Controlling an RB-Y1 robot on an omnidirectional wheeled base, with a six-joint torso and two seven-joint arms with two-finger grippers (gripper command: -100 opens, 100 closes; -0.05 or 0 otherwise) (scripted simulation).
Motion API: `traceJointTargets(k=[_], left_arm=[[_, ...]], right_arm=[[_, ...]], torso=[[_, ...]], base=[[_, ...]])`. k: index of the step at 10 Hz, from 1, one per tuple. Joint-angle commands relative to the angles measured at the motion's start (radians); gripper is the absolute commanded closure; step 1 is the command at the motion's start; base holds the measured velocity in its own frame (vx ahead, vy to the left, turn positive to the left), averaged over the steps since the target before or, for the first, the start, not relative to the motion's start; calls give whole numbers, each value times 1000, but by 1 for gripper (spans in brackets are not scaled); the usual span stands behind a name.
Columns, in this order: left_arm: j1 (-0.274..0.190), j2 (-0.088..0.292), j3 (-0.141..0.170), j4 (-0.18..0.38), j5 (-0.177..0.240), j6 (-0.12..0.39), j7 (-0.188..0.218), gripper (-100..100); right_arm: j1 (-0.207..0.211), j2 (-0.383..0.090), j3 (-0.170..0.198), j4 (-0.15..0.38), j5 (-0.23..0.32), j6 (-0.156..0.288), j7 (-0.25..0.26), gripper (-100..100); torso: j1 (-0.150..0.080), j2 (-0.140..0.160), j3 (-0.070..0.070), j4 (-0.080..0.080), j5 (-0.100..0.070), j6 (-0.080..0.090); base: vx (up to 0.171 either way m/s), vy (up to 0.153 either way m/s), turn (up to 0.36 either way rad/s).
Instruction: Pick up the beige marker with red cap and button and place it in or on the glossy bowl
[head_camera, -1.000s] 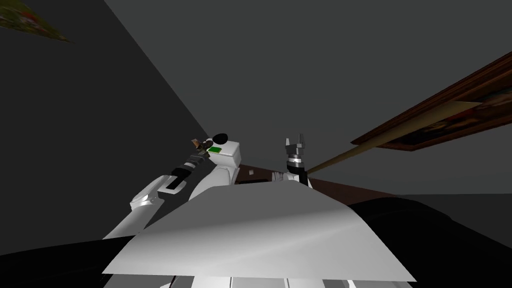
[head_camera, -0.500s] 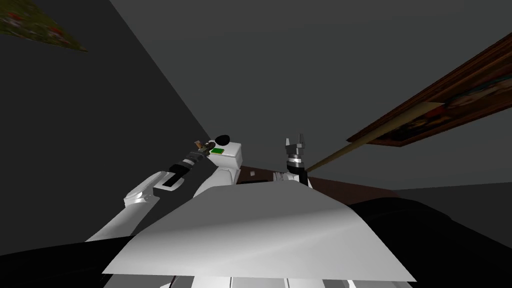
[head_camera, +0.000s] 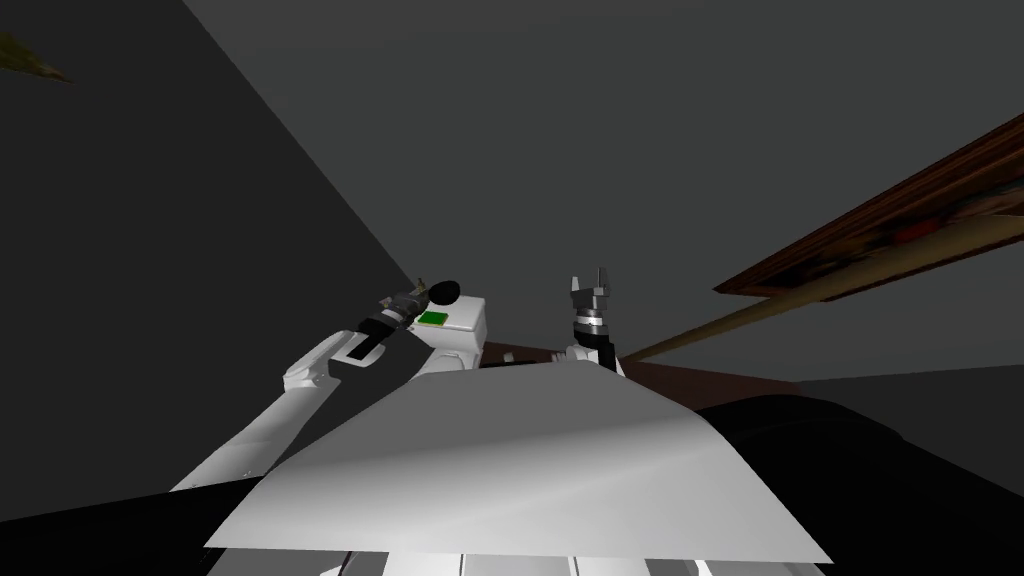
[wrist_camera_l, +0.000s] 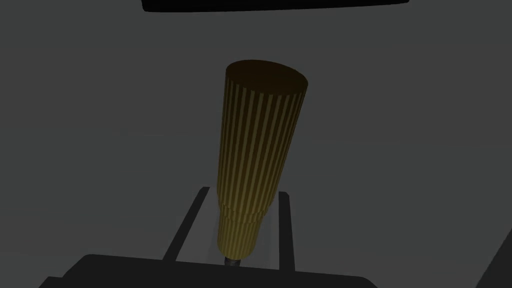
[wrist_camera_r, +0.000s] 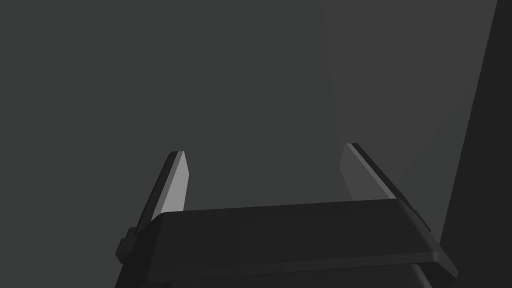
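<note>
Held item: marker (wrist_camera_l: 260, 145), gripped by the left gripper (wrist_camera_l: 243, 192), long axis running out along the gripper's line, plain grey wall behind it. The body reads dull olive-yellow with fine lengthwise stripes. It widens toward the far end, which is a flat dark face, and steps down to a narrower section near the gripper, where a small dark grey tip (wrist_camera_l: 232, 261) sits close to the gripper body. Both fingers (wrist_camera_l: 185, 227) are closed in on the narrow section, one on each side, pressing it. Landmark taken: white box-shaped object (head_camera: 462, 322) with a small green patch (head_camera: 432, 319) on its top. In the head view the left gripper and marker sit just beside the box's green-patch corner, close to a black rounded shape (head_camera: 443, 292) at that same corner; contact with either cannot be judged. The right gripper (head_camera: 590, 276) is on the opposite side of the box, apart from it, pointing up, fingers spread wide with nothing between them. A brown picture frame (head_camera: 880, 225) lies well beyond the right gripper, far from the box
</note>
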Motion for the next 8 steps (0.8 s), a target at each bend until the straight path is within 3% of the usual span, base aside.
traceJointTargets(k=[1, 2, 3, 4, 8], left_arm=[[-19, -10, -24, -23, 8, 16, 16, 100], [-32, -14, -37, -31, 11, 24, 22, 100], [-22, -15, -26, -22, 8, 14, 12, 100], [-25, -16, -27, -24, 8, 14, 13, -100], [-25, -16, -27, -24, 8, 14, 13, -100]], right_arm=[[0, 0, 0, 0, 0, 0, 0, 0], [0, 0, 0, 0, 0, 0, 0, 0], [0, 0, 0, 0, 0, 0, 0, 0], [0, 0, 0, 0, 0, 0, 0, 0], [0, 0, 0, 0, 0, 0, 0, 0]], torso=[[0, 0, 0, 0, 0, 0], [0, 1, 0, 0, 0, 0], [0, 2, 1, 0, 1, -1], [-1, 8, 4, 1, 1, -2], [-3, 18, 10, 3, 0, -2]], base=[[214, 79, -61], [203, 76, -31], [91, 34, -23], [19, 6, -4], [2, 1, 0]])
